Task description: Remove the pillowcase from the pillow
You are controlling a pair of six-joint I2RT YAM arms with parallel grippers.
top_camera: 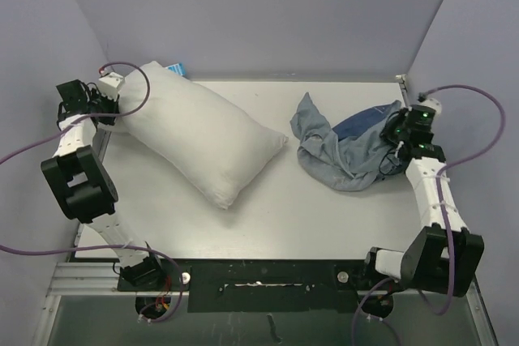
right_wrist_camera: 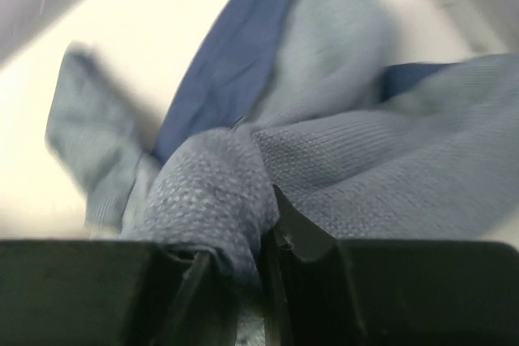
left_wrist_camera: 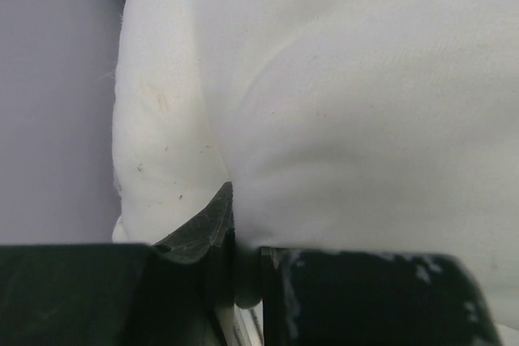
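The white pillow [top_camera: 199, 137] lies bare and slantwise on the left half of the table, its small blue-and-white tag [top_camera: 176, 68] at the far end. My left gripper [top_camera: 112, 103] is shut on a fold of the pillow [left_wrist_camera: 324, 119] at its far left corner. The blue pillowcase [top_camera: 345, 147] lies crumpled in a heap at the right, fully apart from the pillow, its lighter inside showing. My right gripper [top_camera: 396, 145] is shut on a bunch of the pillowcase [right_wrist_camera: 324, 160] at the heap's right side.
Purple walls close the table [top_camera: 276, 200] at the back and both sides. The left arm [top_camera: 81, 176] runs along the left edge and the right arm [top_camera: 434, 200] along the right edge. A metal rail [top_camera: 268, 277] spans the near edge.
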